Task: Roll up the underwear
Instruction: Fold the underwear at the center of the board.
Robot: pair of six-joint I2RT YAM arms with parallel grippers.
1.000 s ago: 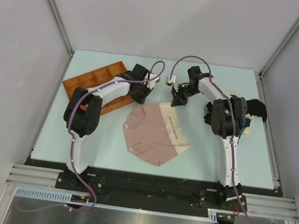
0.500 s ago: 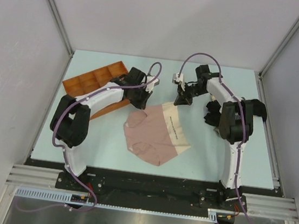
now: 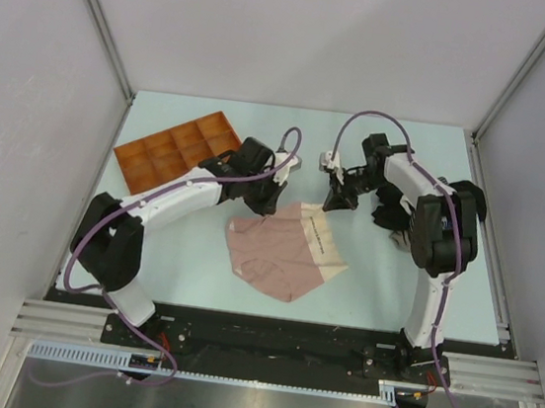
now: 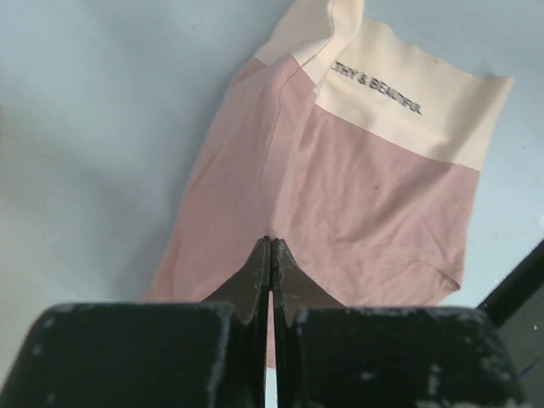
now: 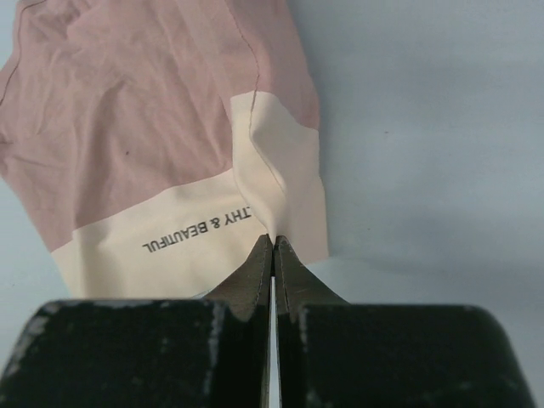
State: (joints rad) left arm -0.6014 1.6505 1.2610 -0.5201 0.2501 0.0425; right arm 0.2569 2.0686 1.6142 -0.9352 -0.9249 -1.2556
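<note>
Fingers on both arms are pressed fully together, each pair pinching an edge of the same garment. Under and around both pairs spreads the pale blue-green bench [image 3: 194, 274]. On it, in front of both pairs and spanning the gap between them, lies the pale pink-beige cloth underwear [image 3: 276, 259], mostly flat, with its far edge raised where it is gripped.

The left fingers [image 4: 263, 268] hold the pink fabric partway along its far edge, the cloth spreading away from their tips toward the cream band. The right fingers [image 5: 265, 263] hold the far right corner by the broad cream waistband [image 5: 102, 255], which rises in a narrow fold straight to their tips.

Well to the left of the left fingers, and apart from the garment, sits the orange compartmented plastic tray [image 3: 175, 147], set at an angle on the bench.

Just beside the right fingers, dark printed lettering [image 5: 197, 235] runs along the waistband; only part of it is readable.
</note>
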